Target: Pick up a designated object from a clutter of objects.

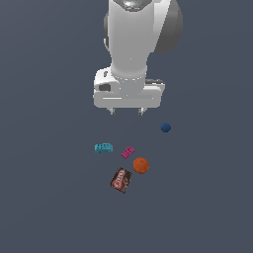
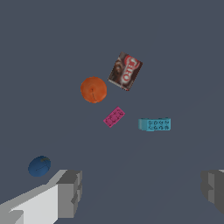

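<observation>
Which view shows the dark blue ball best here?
The wrist view. There the dark blue ball looks larger, with faint surface markings visible, lying apart from the open gripper. In the exterior view the ball is only a tiny plain dot, off to that view's right of the other objects.

A flat, featureless dark slate-grey floor (image 1: 44,207) fills the whole scene under even, soft light.

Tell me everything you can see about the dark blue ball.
The dark blue ball is small, round and matte, with faint darker markings in the wrist view. It looks slightly smaller than the orange ball. It rests on the grey floor, apart from the other objects and touching none. The gripper hangs above with open jaws, not holding it.
</observation>
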`<state>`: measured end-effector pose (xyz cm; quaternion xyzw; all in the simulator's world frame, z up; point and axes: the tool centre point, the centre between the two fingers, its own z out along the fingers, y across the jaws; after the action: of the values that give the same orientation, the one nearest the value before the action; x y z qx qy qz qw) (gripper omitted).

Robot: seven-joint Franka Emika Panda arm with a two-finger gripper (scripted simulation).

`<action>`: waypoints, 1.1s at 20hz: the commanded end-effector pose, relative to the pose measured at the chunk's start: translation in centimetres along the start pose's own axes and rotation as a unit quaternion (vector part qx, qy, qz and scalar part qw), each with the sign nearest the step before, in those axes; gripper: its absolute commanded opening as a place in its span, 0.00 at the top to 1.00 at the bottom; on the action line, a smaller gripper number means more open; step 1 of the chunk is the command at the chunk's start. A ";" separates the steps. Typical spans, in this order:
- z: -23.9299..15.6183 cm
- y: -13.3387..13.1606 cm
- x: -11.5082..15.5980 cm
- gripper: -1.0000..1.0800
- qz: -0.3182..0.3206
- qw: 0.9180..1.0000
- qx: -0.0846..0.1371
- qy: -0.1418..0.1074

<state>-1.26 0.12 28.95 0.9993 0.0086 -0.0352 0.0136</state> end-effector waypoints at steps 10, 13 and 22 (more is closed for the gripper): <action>1.1 -1.1 0.0 0.04 -0.014 1.000 -0.006 0.001; 2.3 -2.3 0.0 0.04 -0.026 1.000 -0.008 0.003; 7.8 -8.4 -1.1 0.04 -0.086 0.996 -0.015 0.013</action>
<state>-2.59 7.06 22.11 0.9960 0.0827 -0.0245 0.0247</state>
